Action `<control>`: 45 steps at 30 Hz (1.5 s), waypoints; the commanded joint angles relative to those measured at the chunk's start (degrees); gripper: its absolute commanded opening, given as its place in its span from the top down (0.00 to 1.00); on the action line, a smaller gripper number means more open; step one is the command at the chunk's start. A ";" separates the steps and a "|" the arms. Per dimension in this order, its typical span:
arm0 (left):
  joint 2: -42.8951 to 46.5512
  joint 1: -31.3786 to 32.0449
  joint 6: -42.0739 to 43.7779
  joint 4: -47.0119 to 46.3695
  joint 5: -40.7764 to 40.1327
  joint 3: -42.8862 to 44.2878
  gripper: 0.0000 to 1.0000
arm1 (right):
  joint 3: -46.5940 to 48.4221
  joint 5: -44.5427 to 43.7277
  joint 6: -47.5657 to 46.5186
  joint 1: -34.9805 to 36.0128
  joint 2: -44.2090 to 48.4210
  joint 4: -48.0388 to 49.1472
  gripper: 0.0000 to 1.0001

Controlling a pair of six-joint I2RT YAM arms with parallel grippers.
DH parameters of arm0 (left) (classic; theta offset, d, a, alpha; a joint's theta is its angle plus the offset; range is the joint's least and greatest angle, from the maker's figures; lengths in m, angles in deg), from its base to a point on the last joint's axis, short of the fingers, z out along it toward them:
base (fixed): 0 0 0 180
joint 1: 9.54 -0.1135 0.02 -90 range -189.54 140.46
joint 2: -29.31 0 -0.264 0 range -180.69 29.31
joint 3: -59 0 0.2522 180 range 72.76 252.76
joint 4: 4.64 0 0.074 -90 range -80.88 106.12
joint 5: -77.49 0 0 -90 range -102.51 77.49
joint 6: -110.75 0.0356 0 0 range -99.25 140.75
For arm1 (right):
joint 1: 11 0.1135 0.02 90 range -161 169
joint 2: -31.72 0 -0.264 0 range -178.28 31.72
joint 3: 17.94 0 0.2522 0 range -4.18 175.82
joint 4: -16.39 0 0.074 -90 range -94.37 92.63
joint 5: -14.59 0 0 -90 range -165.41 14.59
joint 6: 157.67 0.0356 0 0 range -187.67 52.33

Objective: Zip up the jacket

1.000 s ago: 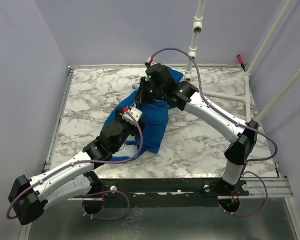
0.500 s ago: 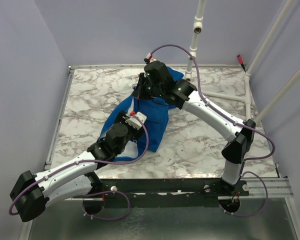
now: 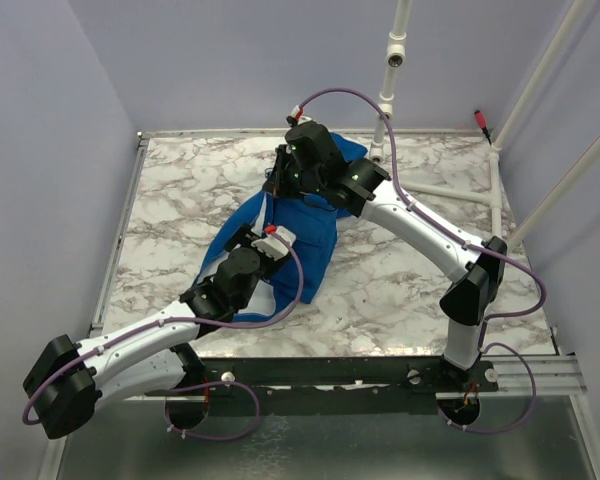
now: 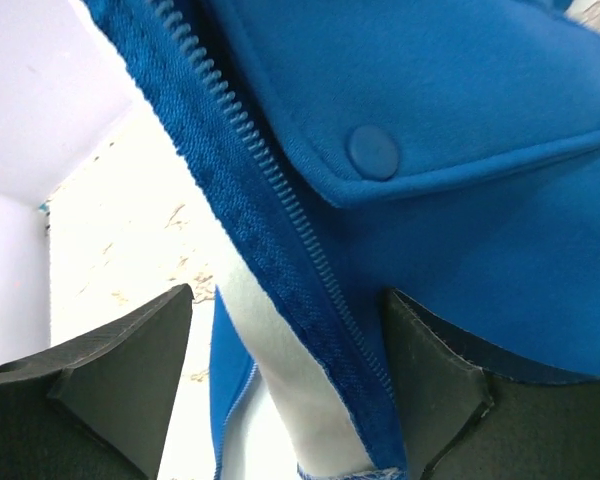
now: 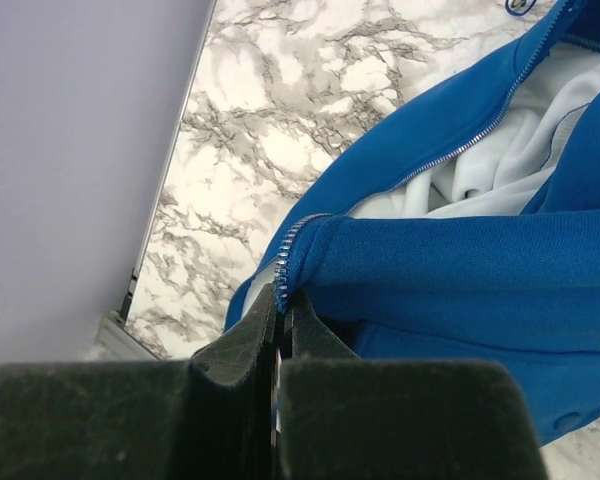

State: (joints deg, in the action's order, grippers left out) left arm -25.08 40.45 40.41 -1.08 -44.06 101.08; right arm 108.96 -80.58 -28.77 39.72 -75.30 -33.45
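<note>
Top view: soft royal-blue fabric jacket [image 3: 315,255] crumpled across the middle of the grey-veined marble tabletop [image 3: 180,190], front not yet zipped.

Left wrist view: black two-finger left gripper [image 4: 288,300] over the tabletop's near middle, spread wide, straddling the blue zipper teeth [image 4: 270,175] and pale grey-white lining [image 4: 280,400] without pinching, probably to steady the hem.

Right wrist view: black right gripper [image 5: 282,300] toward the tabletop's far side, pinched shut on the jacket's toothed edge, likely for tensioning the zipper.

From above, the left arm [image 3: 225,285] and right arm [image 3: 325,175] cover the jacket's [image 3: 315,255] front. In the right wrist view the zipper tape [image 5: 288,245] vanishes between the right hand's [image 5: 281,300] pressed fingers (whatever they pinch is hidden).
</note>
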 commanded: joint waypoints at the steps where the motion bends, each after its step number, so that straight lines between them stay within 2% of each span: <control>1: 2.14 -0.73 3.38 1.23 -5.86 -1.58 0.24 | -0.78 -2.43 -1.09 0.52 0.81 2.76 1.00; 6: 5.89 -0.86 2.14 4.76 -4.77 -0.64 0.25 | -1.78 -2.98 -1.35 0.52 1.29 3.21 0.99; 14: 6.82 -1.99 1.96 5.40 -6.03 -2.46 0.27 | -3.60 -3.56 -1.41 0.52 2.33 3.65 0.99; 22: 8.84 -3.21 0.50 7.74 -3.96 -2.83 0.29 | -4.98 -4.14 -1.38 0.52 3.64 4.30 0.99; 26: 9.96 -3.35 0.55 8.79 -3.66 -2.72 0.36 | -5.21 -3.76 -1.36 0.52 3.89 4.39 0.99; 31: 10.23 -3.54 -0.51 10.11 -1.89 -2.83 0.57 | -6.01 -3.39 -1.36 0.52 4.50 4.97 0.99; 34: 10.30 -3.90 -1.35 12.11 -0.11 -2.78 0.64 | -6.17 -3.53 -1.45 0.52 4.76 5.05 0.99; 38: 11.52 -4.91 -2.49 13.72 3.59 -2.12 0.69 | -6.71 -4.54 -1.69 0.48 5.54 4.80 0.99; 45: 13.36 -6.53 -4.17 17.40 12.16 -1.04 0.70 | -9.33 -4.02 -2.75 -0.53 8.77 6.25 0.99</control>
State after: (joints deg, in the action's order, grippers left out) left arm -12.60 34.84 38.24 12.76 -39.08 98.48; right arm 100.83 -83.77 -30.26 39.53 -70.43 -30.47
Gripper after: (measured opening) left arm 0.299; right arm 0.012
